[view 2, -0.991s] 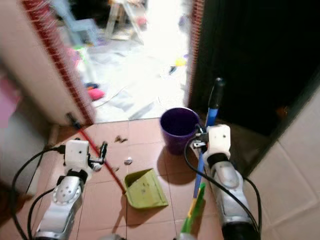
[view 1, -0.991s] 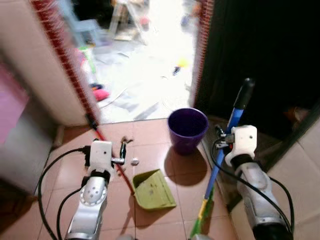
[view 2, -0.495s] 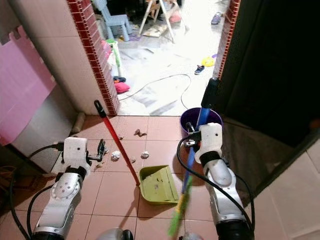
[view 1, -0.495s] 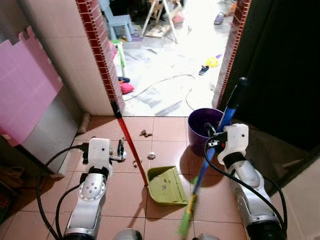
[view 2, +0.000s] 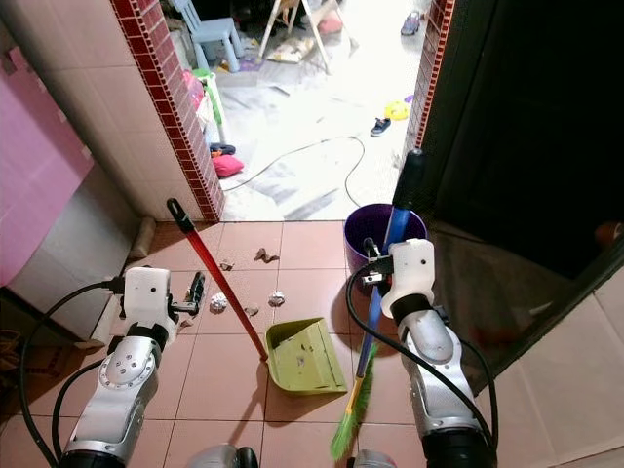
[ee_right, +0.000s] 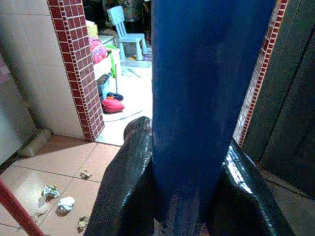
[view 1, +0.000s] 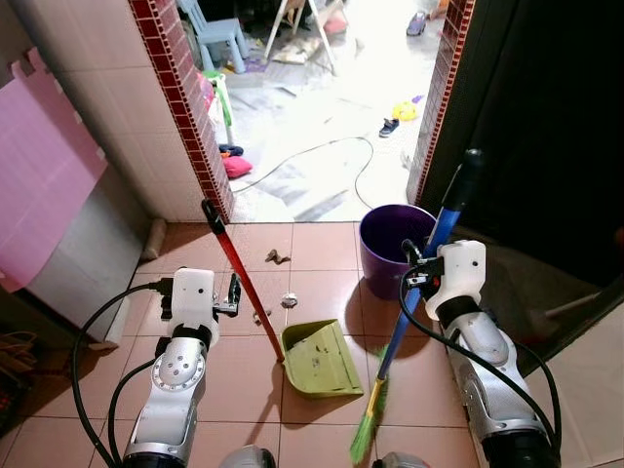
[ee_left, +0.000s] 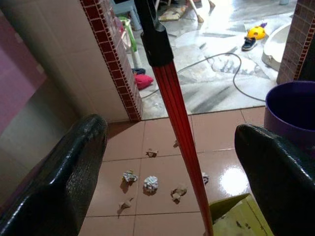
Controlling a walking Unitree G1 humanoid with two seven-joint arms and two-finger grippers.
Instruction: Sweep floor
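A broom with a blue handle and green bristles stands tilted on the tiled floor. My right gripper is shut on that handle, and its fingers wrap the blue shaft. A green dustpan lies flat, its red handle rising to the left. My left gripper is open; the red handle stands beyond its wide-apart fingers without touching them. Several crumpled paper scraps lie on the tiles beside the dustpan. A purple bin stands behind the broom.
A red-brick-edged wall corner and a pink panel close off the left. A dark door borders the right. Beyond the doorway the grey floor holds a cable, shoes and a blue chair.
The camera swung and then steadied, so the whole scene shifted and sharpened. The broom stays in my right gripper and the dustpan handle stays beyond the left fingers.
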